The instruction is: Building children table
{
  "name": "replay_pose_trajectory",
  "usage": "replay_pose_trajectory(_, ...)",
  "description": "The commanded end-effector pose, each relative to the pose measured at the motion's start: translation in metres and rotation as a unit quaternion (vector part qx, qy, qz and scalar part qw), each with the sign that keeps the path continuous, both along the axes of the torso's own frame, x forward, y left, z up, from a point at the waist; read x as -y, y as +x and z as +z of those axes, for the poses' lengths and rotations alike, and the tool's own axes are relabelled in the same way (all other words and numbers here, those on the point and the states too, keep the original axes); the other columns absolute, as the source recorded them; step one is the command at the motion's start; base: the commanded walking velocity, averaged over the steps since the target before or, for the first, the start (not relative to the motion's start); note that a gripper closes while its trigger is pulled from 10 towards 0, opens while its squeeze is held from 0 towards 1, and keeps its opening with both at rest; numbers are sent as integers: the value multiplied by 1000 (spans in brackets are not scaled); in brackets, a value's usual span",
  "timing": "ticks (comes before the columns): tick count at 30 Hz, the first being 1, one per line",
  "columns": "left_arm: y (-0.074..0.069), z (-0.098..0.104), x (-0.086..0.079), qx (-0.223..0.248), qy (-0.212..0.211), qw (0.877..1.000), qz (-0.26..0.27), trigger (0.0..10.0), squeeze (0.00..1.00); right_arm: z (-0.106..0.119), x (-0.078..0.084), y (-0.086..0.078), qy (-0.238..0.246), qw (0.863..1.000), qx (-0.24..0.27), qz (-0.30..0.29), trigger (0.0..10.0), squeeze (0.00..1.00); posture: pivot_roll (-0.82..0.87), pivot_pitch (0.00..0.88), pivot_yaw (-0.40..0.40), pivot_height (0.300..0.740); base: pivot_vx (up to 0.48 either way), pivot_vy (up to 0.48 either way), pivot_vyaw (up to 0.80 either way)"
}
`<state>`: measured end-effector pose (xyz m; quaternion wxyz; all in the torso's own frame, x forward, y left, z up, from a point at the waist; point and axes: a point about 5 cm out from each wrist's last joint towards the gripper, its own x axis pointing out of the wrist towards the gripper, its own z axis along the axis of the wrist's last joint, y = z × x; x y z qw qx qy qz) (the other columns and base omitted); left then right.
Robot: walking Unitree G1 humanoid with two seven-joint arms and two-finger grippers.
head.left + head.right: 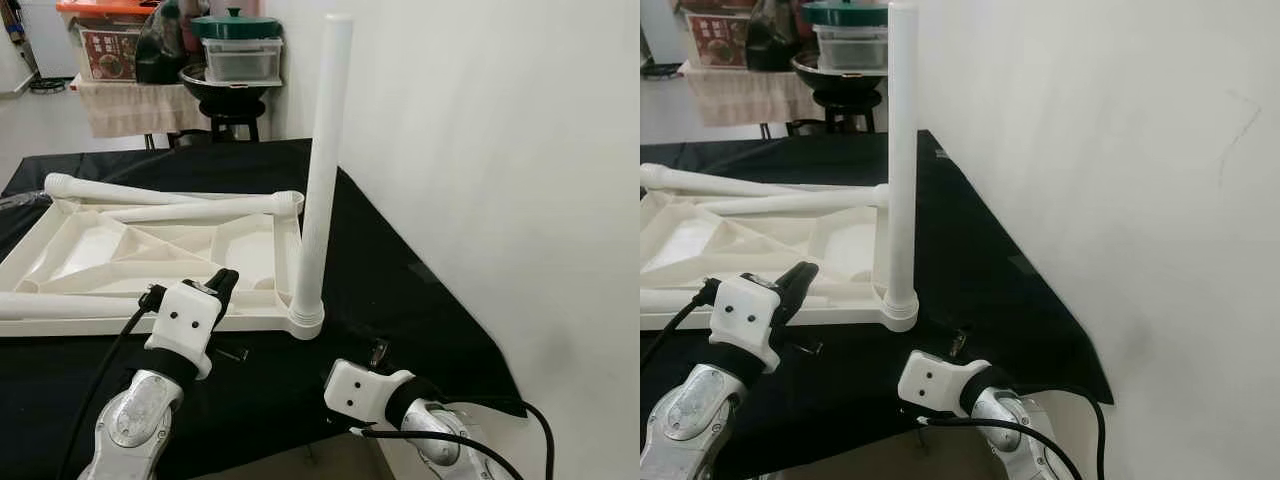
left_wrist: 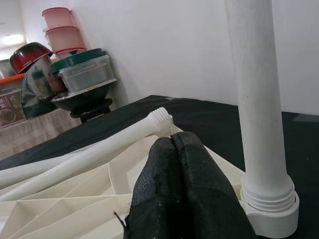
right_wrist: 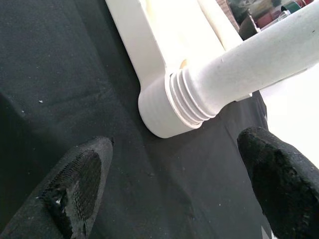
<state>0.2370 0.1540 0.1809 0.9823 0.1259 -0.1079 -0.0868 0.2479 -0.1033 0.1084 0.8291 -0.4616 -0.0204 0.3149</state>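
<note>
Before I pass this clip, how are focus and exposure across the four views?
Both eye views are sharp and evenly lit, with the upright leg crisp against the wall. The left wrist view shows the left gripper soft and close. In the right wrist view the right gripper has blurred fingers, and the upper corner glares.

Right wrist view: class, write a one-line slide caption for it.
Open right gripper hovers above the black cloth, facing the upright white leg seated in the tabletop's corner socket.
</note>
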Motion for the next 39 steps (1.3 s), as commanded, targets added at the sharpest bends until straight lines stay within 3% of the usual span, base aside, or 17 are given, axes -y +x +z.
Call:
replay_pose_trajectory(1, 1, 1, 2, 1, 1, 1000, -8, 10000, 0, 0, 0, -3, 1, 1000, -2, 5, 10000, 0, 45, 0, -66, 740, 0, 0, 0)
replay_pose_trajectory(28, 6, 7, 3, 11, -6, 1000, -4, 10000, 0, -1, 1, 0, 2, 1000, -3, 3, 10000, 0, 73, 0, -67, 740, 0, 0, 0)
replay_pose_trajectory(39, 5, 0, 6, -5, -7, 1000, -7, 10000, 0, -2, 4, 1, 1, 1000, -6, 2, 10000, 0, 68, 0, -72, 740, 0, 0, 0)
